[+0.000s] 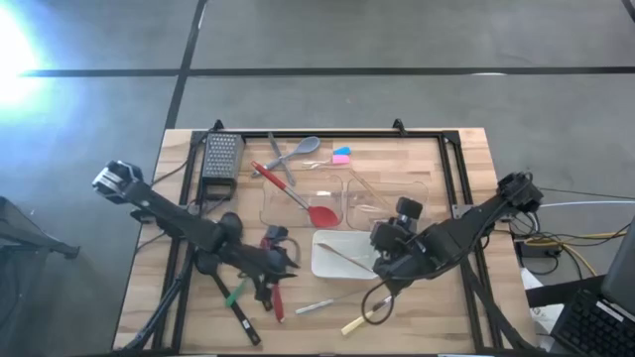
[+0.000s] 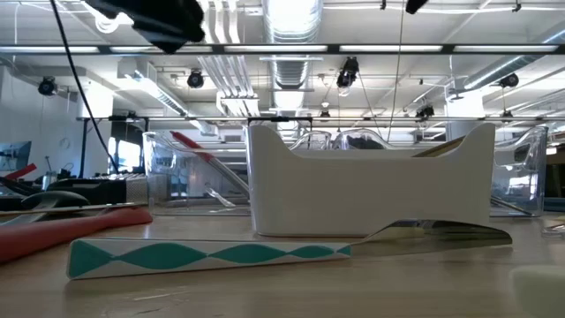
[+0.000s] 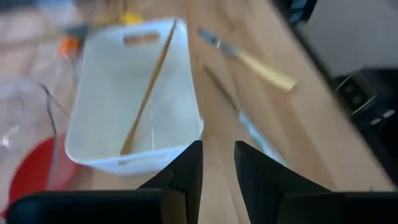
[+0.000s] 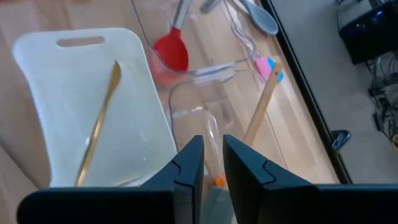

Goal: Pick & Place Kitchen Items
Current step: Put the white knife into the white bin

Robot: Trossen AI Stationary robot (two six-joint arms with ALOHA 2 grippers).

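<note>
Wooden table (image 1: 149,258) stands on grey floor (image 1: 397,35).

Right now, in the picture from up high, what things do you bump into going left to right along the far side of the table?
Metal grater → grey spoon → small pink and blue spatulas.
</note>
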